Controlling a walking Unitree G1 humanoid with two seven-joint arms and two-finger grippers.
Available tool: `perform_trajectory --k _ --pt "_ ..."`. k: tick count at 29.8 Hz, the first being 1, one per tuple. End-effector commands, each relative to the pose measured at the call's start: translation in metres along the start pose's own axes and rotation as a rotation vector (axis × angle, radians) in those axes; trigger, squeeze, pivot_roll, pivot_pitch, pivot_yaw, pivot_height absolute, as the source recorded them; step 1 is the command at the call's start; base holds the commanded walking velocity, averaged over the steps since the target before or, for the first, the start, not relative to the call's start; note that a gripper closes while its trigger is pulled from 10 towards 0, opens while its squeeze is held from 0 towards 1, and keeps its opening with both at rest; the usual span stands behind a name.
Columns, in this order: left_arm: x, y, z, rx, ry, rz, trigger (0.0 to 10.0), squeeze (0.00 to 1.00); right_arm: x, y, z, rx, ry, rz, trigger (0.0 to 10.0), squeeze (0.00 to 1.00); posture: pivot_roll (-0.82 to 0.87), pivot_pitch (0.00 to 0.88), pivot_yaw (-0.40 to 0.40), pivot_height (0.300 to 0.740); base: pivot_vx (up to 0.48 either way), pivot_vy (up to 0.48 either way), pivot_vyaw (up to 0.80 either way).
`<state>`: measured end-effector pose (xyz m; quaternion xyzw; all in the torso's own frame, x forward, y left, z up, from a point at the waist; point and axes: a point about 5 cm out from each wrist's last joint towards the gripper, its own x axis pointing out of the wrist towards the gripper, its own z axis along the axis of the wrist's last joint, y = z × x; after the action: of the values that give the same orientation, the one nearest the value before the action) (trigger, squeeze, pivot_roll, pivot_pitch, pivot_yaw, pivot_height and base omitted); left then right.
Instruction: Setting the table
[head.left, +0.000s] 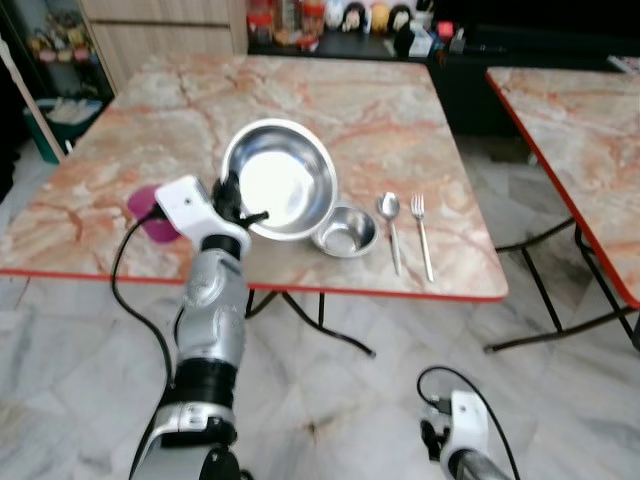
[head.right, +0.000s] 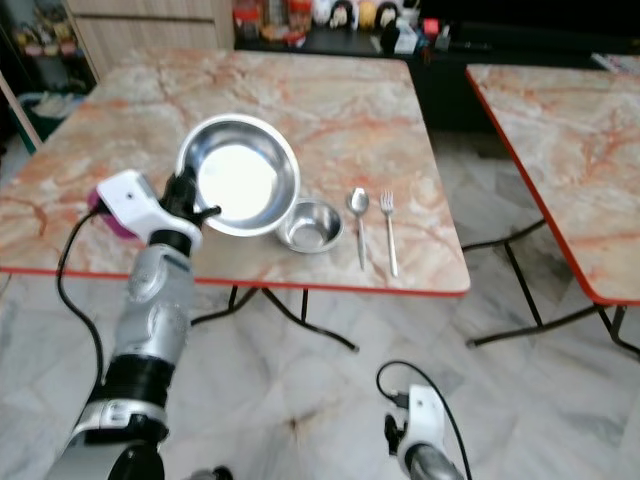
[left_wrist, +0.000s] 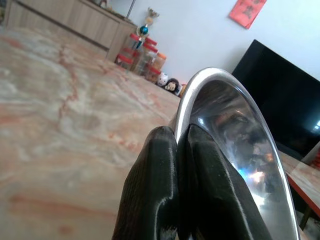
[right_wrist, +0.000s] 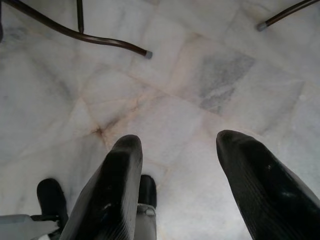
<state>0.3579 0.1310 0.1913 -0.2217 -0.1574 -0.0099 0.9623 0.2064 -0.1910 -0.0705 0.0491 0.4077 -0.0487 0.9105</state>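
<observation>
We have our left gripper (head.left: 238, 207) clamped on the near-left rim of the large steel bowl (head.left: 280, 178), one black finger (left_wrist: 152, 195) outside the rim and the other inside, as the left wrist view shows plainly. The bowl is held above the marble table (head.left: 400, 130) near its front edge; whether it is level or tipped a little in our grip we cannot tell. Just beyond the bowl's far side from our jaws lies the small steel bowl (head.left: 346, 231), and past that the spoon (head.left: 390, 225) and the fork (head.left: 421, 233) lie side by side, handles toward the table edge. Behind our wrist, on the side away from the bowls, a pink cup (head.left: 152, 212) stands on the table. Our right gripper (right_wrist: 180, 190) hangs low over the floor tiles, fingers spread wide and holding nothing. We judge the setting mostly laid out; what seems left is settling the large bowl, letting go, and perhaps placing the cup.
</observation>
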Motion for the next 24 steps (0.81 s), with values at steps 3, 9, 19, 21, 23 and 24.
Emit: perform_trajectory --k 3,9,19,21,23,24 --pt "0.0 0.0056 0.0036 0.036 -0.017 0.02 10.0 0.0 -0.0009 0.0006 -0.0039 0.012 0.005 0.002 10.0 0.0 0.06 0.113 -0.052 0.74 0.0 -0.428 0.0" --pt "0.0008 0.0037 0.0048 0.04 -0.023 0.014 10.0 0.0 -0.001 0.0013 -0.0038 0.014 -0.002 0.003 10.0 0.0 0.05 0.102 -0.042 0.74 0.04 -0.421 0.0" --pt "0.0021 0.002 0.0091 0.047 -0.043 0.006 10.0 0.0 -0.0012 0.0008 -0.0034 -0.034 -0.012 -0.013 10.0 0.0 0.05 0.086 -0.037 0.74 0.211 -0.4 0.04" --pt "0.002 0.0019 0.0091 0.047 -0.043 0.006 10.0 0.0 -0.0013 0.0003 -0.0037 -0.04 -0.01 -0.018 10.0 0.0 0.05 0.085 -0.038 0.74 0.304 -0.371 0.42" --pt "0.0012 0.0014 0.008 0.05 -0.04 0.005 10.0 0.0 -0.0015 -0.0002 -0.0045 -0.048 -0.005 -0.013 10.0 0.0 0.06 0.084 -0.039 0.74 0.304 -0.368 0.49" --pt "0.0007 0.0015 0.0078 0.05 -0.04 0.005 10.0 0.0 -0.0014 -0.0003 -0.0041 -0.046 -0.006 -0.012 10.0 0.0 0.06 0.082 -0.042 0.74 0.304 -0.371 0.0"
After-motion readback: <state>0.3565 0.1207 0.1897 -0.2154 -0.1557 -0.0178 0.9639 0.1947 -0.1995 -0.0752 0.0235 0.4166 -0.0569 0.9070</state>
